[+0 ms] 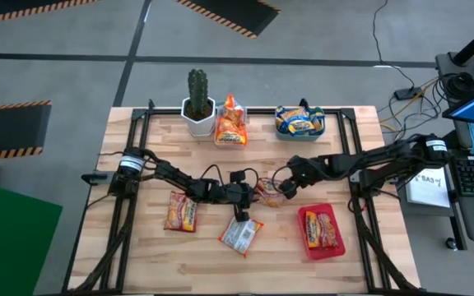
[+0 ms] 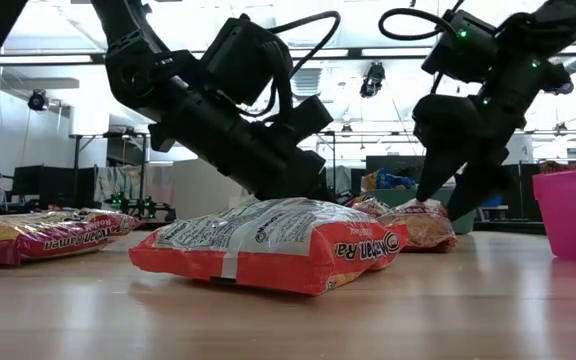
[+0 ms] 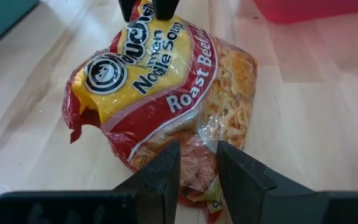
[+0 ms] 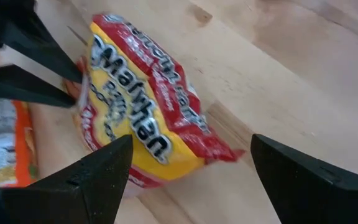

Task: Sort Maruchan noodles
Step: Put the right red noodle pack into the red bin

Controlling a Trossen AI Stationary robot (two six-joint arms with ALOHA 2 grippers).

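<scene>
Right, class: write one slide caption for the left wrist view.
Left end effector pinching the edge of a red roast-beef noodle packet on the wooden table.

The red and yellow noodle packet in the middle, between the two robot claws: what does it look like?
The red and yellow noodle packet is crinkly plastic, reading "Roast Beef", with a clear patch showing dry noodles. It lies flat on the wooden table. The left gripper pinches one end, fingers nearly together. The right gripper hovers wide open at the other end.
</scene>
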